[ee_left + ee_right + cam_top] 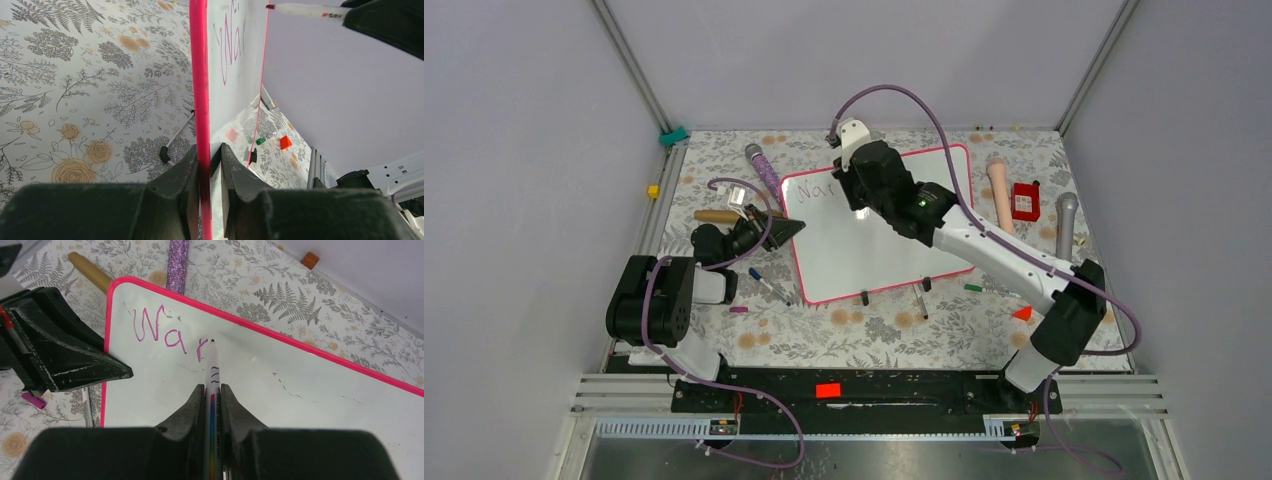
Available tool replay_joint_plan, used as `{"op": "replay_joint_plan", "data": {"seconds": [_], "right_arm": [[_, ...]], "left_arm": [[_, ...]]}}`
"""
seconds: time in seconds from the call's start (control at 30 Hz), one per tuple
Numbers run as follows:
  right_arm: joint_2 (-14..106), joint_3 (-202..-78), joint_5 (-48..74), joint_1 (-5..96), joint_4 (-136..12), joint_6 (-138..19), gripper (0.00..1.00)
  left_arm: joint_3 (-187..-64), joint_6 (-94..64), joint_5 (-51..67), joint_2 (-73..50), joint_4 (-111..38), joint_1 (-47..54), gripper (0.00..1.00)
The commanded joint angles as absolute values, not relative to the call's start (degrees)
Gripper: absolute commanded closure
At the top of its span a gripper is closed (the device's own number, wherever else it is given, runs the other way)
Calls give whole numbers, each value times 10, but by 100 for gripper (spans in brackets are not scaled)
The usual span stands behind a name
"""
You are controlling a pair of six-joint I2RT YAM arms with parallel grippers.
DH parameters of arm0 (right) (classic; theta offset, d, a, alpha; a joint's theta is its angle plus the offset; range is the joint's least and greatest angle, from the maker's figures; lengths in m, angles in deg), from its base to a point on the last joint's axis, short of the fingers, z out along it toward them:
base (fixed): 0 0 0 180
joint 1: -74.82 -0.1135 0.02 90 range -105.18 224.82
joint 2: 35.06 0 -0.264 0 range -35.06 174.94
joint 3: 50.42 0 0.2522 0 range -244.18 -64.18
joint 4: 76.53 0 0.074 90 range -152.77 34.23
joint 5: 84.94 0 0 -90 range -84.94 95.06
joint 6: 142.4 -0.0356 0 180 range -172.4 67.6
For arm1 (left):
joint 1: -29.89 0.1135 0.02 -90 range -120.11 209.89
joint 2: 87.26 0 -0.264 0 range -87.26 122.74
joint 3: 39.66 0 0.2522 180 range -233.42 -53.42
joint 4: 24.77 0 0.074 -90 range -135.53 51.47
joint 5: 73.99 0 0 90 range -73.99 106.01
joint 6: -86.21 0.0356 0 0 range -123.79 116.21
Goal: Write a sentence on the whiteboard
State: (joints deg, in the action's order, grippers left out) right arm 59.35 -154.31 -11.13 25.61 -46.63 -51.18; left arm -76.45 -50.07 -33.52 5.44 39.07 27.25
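The whiteboard [854,262], glossy white with a pink frame, is propped up at a slant above the flowered table. Its sentence [810,190] reads "War" in purple-pink letters [165,332] at the top left corner, also seen edge-on in the left wrist view [231,47]. My left gripper [796,228] is shut on the board's pink left edge [201,90], one finger on each side [210,150]. My right gripper [213,389] is shut on a white marker [212,365] with a rainbow stripe. Its tip touches the board just right of the "r". In the top view my right gripper [858,192] hovers over the board's upper middle.
A purple glitter microphone [764,168] and a wooden handle [716,215] lie left of the board. A beige microphone [1000,190], red box [1025,201] and grey microphone [1066,222] lie to its right. Loose markers [769,287] [921,303], a green cap [973,287] and an orange wedge [1023,313] lie in front.
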Motion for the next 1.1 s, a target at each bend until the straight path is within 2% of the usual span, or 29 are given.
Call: {"op": "replay_joint_plan", "data": {"seconds": [0.0,1.07], "right_arm": [[553,-1539,-105,264,-477,-513,100],[609,-1550,-120,269,-460,-514,100]], "left_arm": [[-766,-455,-342,46,410,265,100],[-766,-449,-341,42,403,265,100]]}}
